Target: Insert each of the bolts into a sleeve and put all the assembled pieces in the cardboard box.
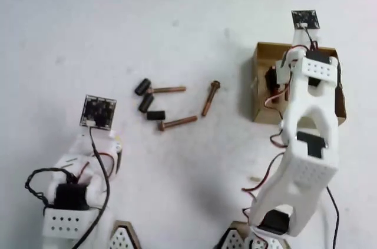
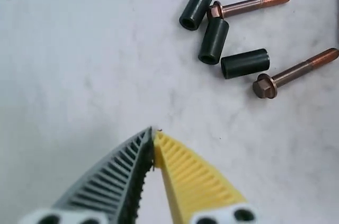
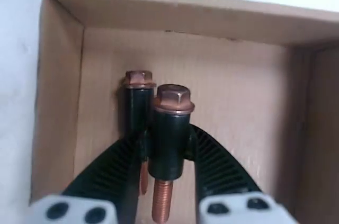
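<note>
White table [image 1: 88, 37], cardboard box [image 3: 238, 20], right gripper [image 3: 167, 142] around sleeved bolt [image 3: 170, 121].

1. The cardboard box [image 1: 263, 93] is being recorded at the far right of the table [image 1: 70, 43], under the right arm.
2. Inside the box, a first assembled piece [image 3: 168, 128] is being gripped by the right gripper [image 3: 167, 138]. A second assembled piece [image 3: 136, 102] is being noted just behind it.
3. Three sleeves [image 1: 146, 103] are being found clustered mid-table, left of the box and well apart from it.
4. Three bolts [image 1: 178, 122] are being found on the table right of the sleeves.
5. The left gripper [image 2: 153, 136] is being seen at the near left, before the sleeves.
</note>
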`<state>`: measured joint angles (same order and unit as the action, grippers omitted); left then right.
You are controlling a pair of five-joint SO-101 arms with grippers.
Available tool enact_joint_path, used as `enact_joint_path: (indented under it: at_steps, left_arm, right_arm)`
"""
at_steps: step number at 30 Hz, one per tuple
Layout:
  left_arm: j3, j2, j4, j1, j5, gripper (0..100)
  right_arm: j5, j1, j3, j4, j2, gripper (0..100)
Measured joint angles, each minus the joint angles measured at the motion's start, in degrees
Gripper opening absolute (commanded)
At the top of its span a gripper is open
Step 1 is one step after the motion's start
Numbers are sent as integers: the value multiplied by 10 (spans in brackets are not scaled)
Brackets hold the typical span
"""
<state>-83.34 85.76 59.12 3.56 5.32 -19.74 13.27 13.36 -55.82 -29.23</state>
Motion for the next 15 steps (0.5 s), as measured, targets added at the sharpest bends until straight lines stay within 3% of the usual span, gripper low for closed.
enact_joint_path:
  at_steps: [3,8,15]
  left_arm:
    - [-1,0,-4,0,0,20]
    - [-1,0,-5,0,0,20]
    - [-1,0,-7,0,0,20]
  right_arm:
    - [0,1,55,-24,-42,25]
    - [0,0,135,-68,-90,121]
    - [0,1,208,-107,-110,123]
